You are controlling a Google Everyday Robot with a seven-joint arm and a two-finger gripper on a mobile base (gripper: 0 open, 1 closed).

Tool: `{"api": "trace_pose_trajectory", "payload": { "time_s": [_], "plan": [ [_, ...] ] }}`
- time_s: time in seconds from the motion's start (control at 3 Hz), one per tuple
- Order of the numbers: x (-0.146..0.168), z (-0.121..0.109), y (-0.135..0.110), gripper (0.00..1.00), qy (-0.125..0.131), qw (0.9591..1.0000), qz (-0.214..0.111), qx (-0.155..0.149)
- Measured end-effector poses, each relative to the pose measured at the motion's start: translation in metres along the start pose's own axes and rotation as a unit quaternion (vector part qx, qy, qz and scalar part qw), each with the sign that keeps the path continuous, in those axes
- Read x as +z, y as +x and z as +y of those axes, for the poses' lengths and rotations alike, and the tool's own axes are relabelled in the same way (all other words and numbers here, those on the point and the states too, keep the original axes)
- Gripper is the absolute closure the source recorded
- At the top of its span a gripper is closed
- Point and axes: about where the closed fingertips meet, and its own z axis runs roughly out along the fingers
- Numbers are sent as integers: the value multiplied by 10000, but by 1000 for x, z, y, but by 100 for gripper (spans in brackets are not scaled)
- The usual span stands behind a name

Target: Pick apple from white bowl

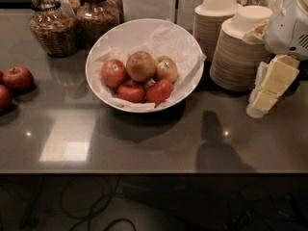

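Observation:
The white bowl (110, 44), wide and lined with crumpled white paper, sits on the dark counter left of centre. The apple (140, 66), the largest, yellowish-tan with red streaks, lies on top of the pile. A smaller yellow-green apple with a sticker (166, 69) lies at its right and red apples (113, 72) around and below it. My gripper (264, 93), with pale yellow fingers pointing down and left, hangs at the right edge, well right of the bowl and in front of the paper bowl stacks.
Two stacks of beige paper bowls (236, 52) stand right of the white bowl. Glass jars (53, 28) stand at the back left. Two deep red apples (18, 78) lie on the counter at the far left. The counter's front edge (144, 171) runs across below.

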Motion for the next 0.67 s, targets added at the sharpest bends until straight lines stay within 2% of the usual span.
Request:
{"api": "trace_pose_trajectory", "payload": {
  "time_s": [0.33,0.67],
  "plan": [
    [8,-22,-47,0,-131,9960,-830,-318],
    [8,-21,-47,0,-127,9960,-824,-318]
  ]
}}
